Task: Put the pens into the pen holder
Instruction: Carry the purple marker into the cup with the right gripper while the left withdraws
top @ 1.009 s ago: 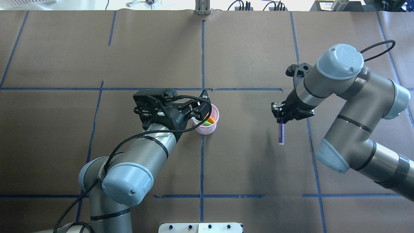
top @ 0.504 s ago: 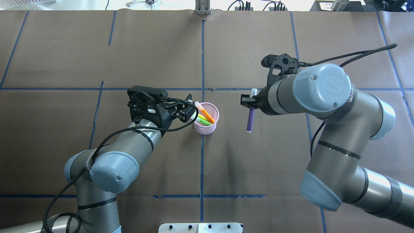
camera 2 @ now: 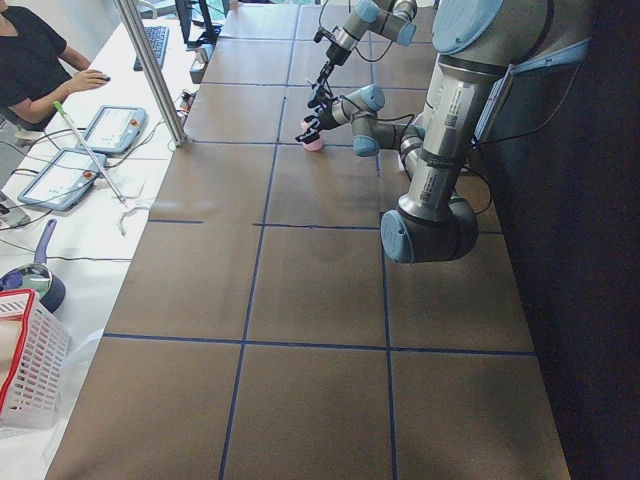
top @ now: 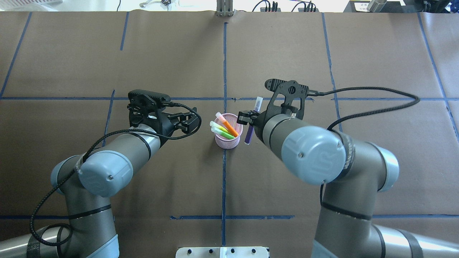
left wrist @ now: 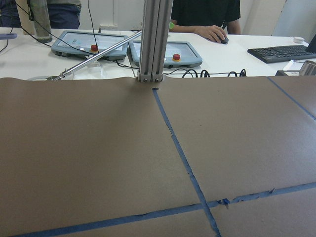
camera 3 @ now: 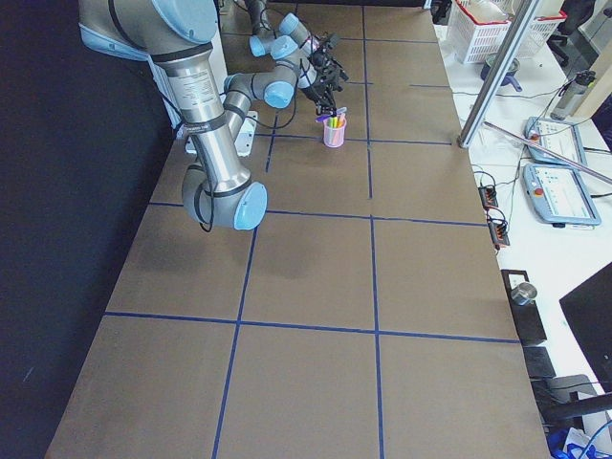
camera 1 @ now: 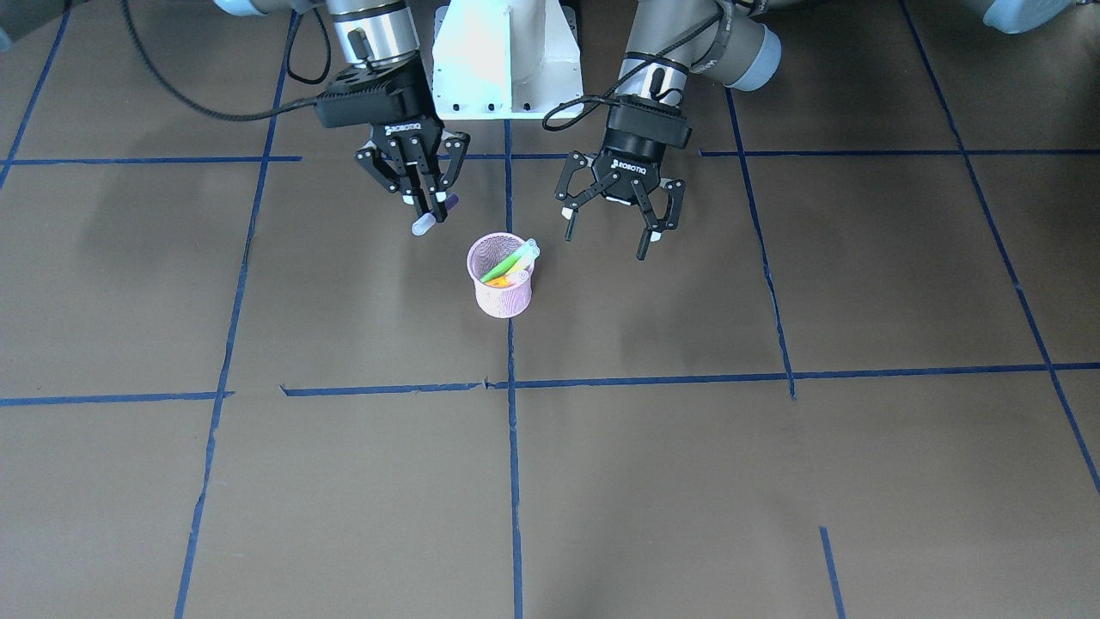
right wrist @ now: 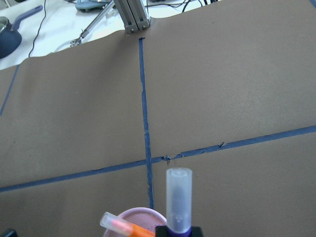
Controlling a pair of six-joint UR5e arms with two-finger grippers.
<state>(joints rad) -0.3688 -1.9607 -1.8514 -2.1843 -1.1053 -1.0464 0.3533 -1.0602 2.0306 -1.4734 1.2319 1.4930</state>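
1. Pen holder [top: 226, 143]: upright on table [top: 179, 53], on the centre tape line; orange pen [top: 231, 129] and green pens [top: 225, 134] inside.
2. Purple pen [top: 249, 135]: clamped in right gripper [camera 1: 429, 209], just beside holder.
3. Left gripper [camera 1: 606, 237]: jaws wide apart, empty, near holder's opposite side.

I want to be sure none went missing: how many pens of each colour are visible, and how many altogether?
Orange pen: 1
Bright green pen: 1
Yellow-green pen: 1
Purple pen, in the right gripper: 1
Total: 4 pens
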